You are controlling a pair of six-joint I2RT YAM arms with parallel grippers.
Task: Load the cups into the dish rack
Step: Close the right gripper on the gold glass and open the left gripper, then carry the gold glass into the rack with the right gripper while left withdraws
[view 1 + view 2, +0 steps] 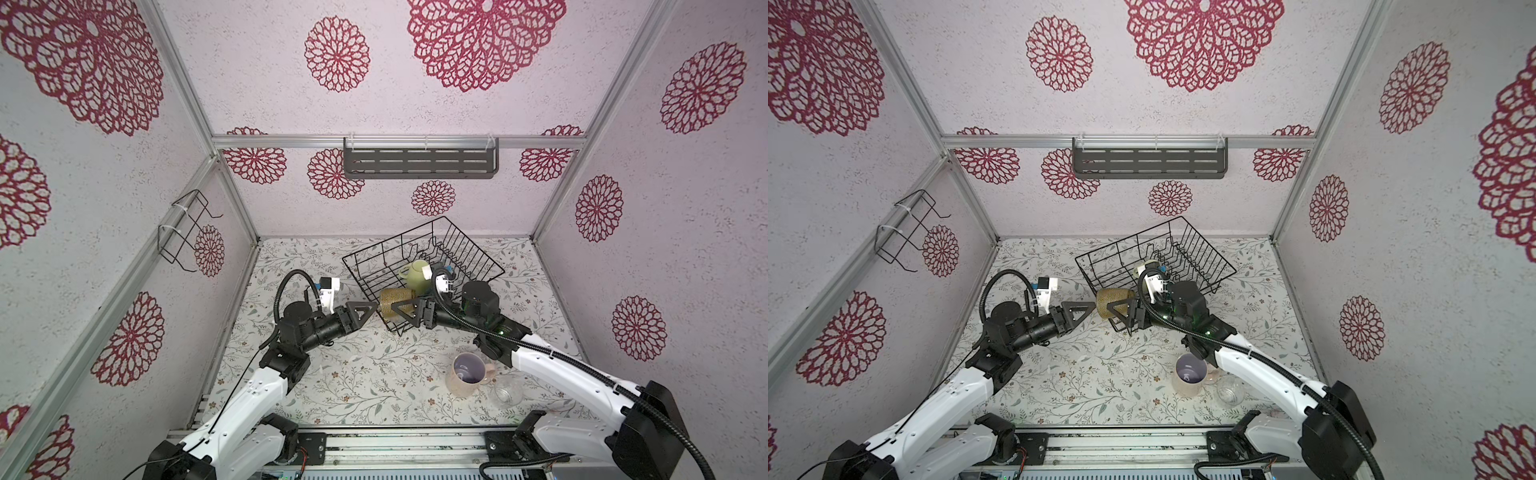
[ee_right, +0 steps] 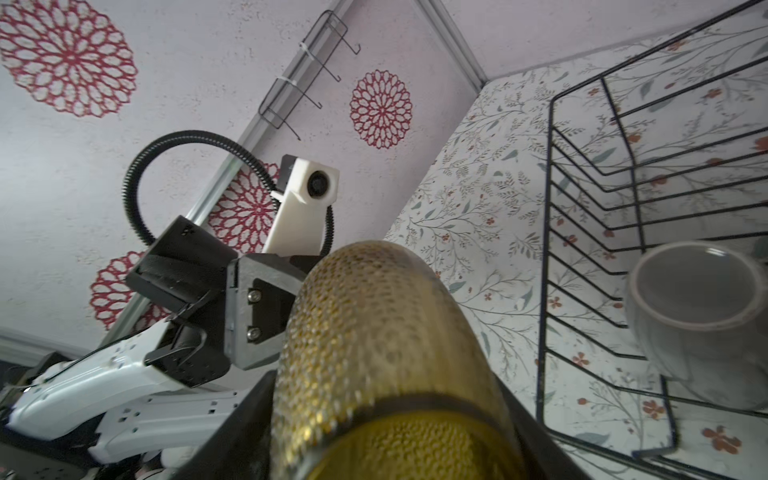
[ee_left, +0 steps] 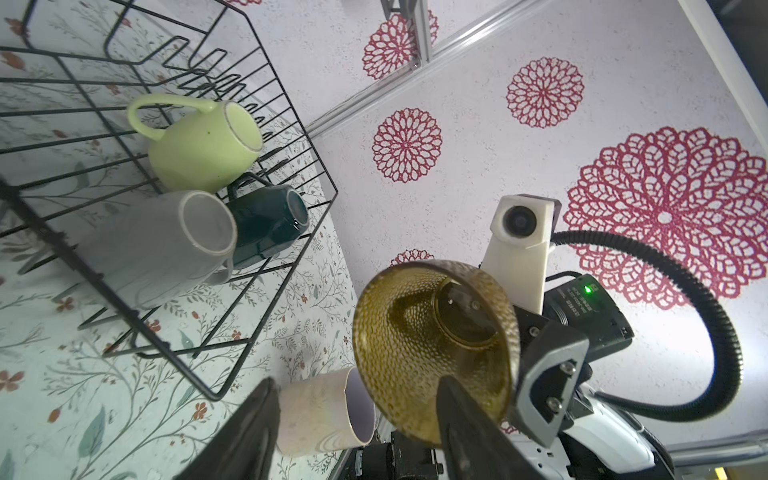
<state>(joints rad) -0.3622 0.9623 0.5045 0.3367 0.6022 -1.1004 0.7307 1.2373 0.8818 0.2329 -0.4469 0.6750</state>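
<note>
We logged one amber dimpled glass tumbler [image 1: 392, 296], lying horizontal and off the table at the near corner of the large black wire dish rack [image 1: 390, 240]. The right gripper [image 1: 397, 309] was clamped on it near its base, and its mouth faced the left gripper [image 1: 370, 309]. The left gripper's jaws stood spread apart and held nothing, with the tips just beside the tumbler's rim. Inside the rack we counted three mugs upside down, close together: a pale yellow-green mug [image 3: 199, 153], a light grey mug [image 3: 166, 245] and a dark teal mug [image 3: 266, 232]. On the floral-printed tabletop [image 1: 353, 374], well apart from the rack, we noted a large pink mug [image 1: 467, 376] standing upright. Just beside it was a small clear glass [image 1: 508, 392].
</note>
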